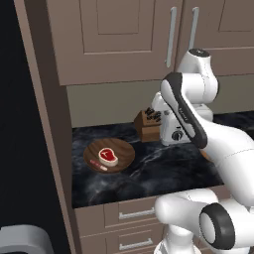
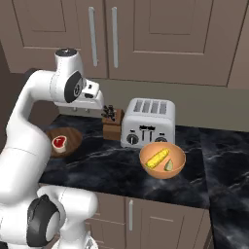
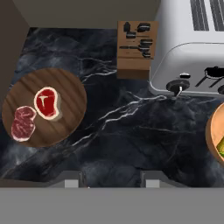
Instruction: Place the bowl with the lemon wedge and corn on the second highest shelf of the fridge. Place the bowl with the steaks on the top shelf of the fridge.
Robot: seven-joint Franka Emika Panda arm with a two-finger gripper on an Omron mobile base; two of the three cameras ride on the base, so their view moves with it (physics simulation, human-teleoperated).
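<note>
The shallow dark brown bowl with the steaks [image 3: 43,107] lies on the black marble counter [image 3: 122,131], at the left of the hand view. It holds a red steak [image 3: 47,103] and a marbled steak [image 3: 22,123]. The orange bowl with the lemon wedge and corn [image 2: 163,160] sits in front of the toaster, with the corn [image 2: 158,158] and the lemon wedge [image 2: 169,165] inside it. My gripper [image 3: 113,180] hangs open above the counter between the two bowls, holding nothing. The black fridge [image 1: 20,124] stands at the far left; its shelves are out of view.
A silver toaster [image 2: 148,123] and a wooden knife block [image 2: 113,121] stand against the back wall. Beige-brown upper cabinets [image 2: 146,39] hang above the counter and drawers [image 1: 129,213] sit below it. A tall cabinet side panel [image 1: 49,124] separates the counter from the fridge.
</note>
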